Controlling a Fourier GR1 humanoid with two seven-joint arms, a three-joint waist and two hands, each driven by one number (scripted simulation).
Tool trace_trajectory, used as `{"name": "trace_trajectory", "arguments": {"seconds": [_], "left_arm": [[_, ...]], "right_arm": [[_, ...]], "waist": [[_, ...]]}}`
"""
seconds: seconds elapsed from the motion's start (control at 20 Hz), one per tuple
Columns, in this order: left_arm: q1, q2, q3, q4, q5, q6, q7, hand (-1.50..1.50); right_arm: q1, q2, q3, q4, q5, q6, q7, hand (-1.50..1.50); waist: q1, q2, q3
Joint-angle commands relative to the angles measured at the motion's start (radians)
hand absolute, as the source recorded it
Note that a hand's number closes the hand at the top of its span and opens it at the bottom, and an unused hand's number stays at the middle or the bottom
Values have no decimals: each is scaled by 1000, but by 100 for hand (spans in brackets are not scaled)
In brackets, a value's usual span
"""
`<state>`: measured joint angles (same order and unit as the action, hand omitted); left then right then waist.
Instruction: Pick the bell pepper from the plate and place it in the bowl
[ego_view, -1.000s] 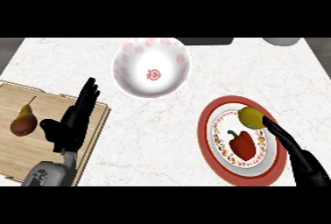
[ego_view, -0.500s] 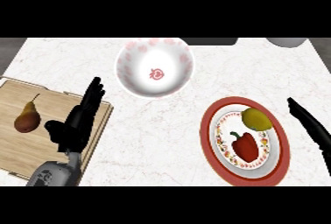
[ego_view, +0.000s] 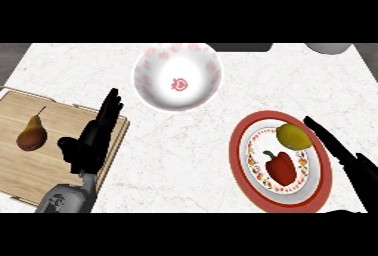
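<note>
A red bell pepper (ego_view: 280, 168) lies on the red-rimmed plate (ego_view: 244, 165) at the right, with a yellow lemon (ego_view: 296, 136) just above it on the same plate. The white bowl (ego_view: 177, 77) with a red pattern stands at the top centre, nothing in it. My right hand (ego_view: 341, 155) is open, its straight fingers stretched over the plate's right rim beside the lemon, to the right of the pepper and apart from it. My left hand (ego_view: 94, 136) rests open, fingers up, over the right edge of the cutting board.
A wooden cutting board (ego_view: 37, 150) at the left carries a brown pear (ego_view: 32, 134). A grey round object (ego_view: 330, 47) shows at the top right corner. White marbled counter lies between bowl and plate.
My right hand has drawn back off the lemon to the plate's right rim. The view has shifted slightly, so plate and bowl sit further right.
</note>
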<state>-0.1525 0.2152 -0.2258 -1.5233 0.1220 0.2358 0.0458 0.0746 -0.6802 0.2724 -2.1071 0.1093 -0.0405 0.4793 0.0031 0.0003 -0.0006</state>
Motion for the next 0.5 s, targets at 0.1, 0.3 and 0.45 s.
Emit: {"name": "trace_trajectory", "arguments": {"seconds": [0.1, 0.3, 0.45], "left_arm": [[-72, -32, 41, 53, -34, -16, 28, 0], [-11, -23, 65, 9, -31, -54, 8, 0], [42, -47, 22, -102, -82, -7, 95, 0]], "right_arm": [[-61, 106, 41, 56, 73, 80, 66, -150], [46, 85, -97, 142, -7, 169, -169, -150], [41, 151, -85, 118, 14, 167, -146, -150]], "waist": [[-4, 0, 0], [-7, -1, 1], [-4, -1, 1]]}}
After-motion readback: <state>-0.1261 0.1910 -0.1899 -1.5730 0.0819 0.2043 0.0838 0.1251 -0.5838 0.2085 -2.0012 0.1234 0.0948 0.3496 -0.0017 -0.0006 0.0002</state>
